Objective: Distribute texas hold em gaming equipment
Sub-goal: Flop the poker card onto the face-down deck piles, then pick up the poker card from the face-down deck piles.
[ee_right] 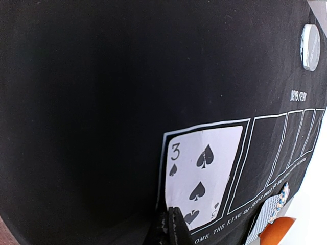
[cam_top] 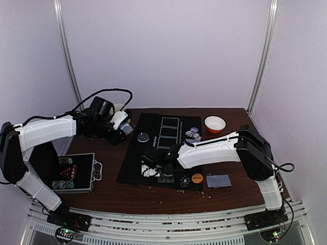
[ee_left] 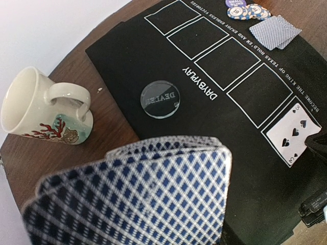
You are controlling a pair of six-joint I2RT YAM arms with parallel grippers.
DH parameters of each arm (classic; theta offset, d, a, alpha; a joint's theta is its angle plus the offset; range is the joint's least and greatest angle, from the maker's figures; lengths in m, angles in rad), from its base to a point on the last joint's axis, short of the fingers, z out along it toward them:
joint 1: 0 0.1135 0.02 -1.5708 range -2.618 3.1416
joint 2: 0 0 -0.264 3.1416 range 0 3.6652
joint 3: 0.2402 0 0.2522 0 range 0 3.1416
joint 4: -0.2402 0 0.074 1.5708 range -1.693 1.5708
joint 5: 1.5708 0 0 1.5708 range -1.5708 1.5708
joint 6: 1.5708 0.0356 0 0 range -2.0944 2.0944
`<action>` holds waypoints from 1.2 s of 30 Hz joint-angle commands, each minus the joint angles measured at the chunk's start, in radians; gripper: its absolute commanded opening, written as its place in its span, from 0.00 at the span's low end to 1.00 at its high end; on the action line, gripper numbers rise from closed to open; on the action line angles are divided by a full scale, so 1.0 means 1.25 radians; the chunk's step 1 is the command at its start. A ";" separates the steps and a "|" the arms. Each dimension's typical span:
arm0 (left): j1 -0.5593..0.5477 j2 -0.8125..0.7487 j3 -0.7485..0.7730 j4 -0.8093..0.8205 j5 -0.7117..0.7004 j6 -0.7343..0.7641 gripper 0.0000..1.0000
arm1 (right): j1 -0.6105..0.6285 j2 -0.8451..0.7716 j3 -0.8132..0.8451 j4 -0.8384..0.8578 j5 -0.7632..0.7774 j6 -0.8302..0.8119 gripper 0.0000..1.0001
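Fanned playing cards with blue-and-white diamond backs [ee_left: 138, 199] fill the near part of the left wrist view. They are raised off the brown wooden tabletop [ee_left: 110, 132] and clamped in the left pincer [cam_top: 121, 128], whose fingers are hidden behind them. Just beyond that pincer a clear round dealer disc [ee_left: 160, 98] lies flat on the black felt mat with white printed boxes [ee_left: 127, 46]. Off the mat, to one side of the pincer, stands a white ceramic mug with a red coral pattern [ee_left: 43, 104]. Farther out, past the row of boxes, a small loose pile of blue-backed cards [ee_left: 275, 30] sits just beside blue-and-white round poker chips [ee_left: 248, 11]. The left arm reaches in from the side with its elbow bent and its wrist near the mat's far left corner.

The right pincer [ee_right: 171, 227] is closed. Its dark tips rest at the near edge of a white three of spades card [ee_right: 202, 173], which lies face up inside the end box. Beside this pincer, toward the mat's edge, is an orange round button disc [ee_right: 278, 229]. The right arm stretches low across the mat, its forearm nearly level.
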 commanded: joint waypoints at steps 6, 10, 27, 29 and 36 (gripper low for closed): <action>0.004 -0.020 0.005 0.043 0.020 0.000 0.44 | -0.005 0.005 0.015 -0.040 -0.005 0.005 0.15; 0.005 -0.021 0.005 0.043 0.020 0.002 0.44 | 0.000 -0.006 0.017 -0.042 -0.001 0.001 0.23; 0.005 -0.017 0.001 0.041 0.060 0.024 0.44 | -0.208 -0.342 -0.092 0.272 -0.535 0.426 1.00; 0.005 -0.018 -0.001 0.043 0.087 0.025 0.44 | -0.277 -0.356 -0.130 0.377 -0.685 0.550 1.00; -0.034 -0.021 -0.022 0.043 0.181 0.065 0.44 | -0.359 -0.286 -0.155 0.566 -0.807 0.756 1.00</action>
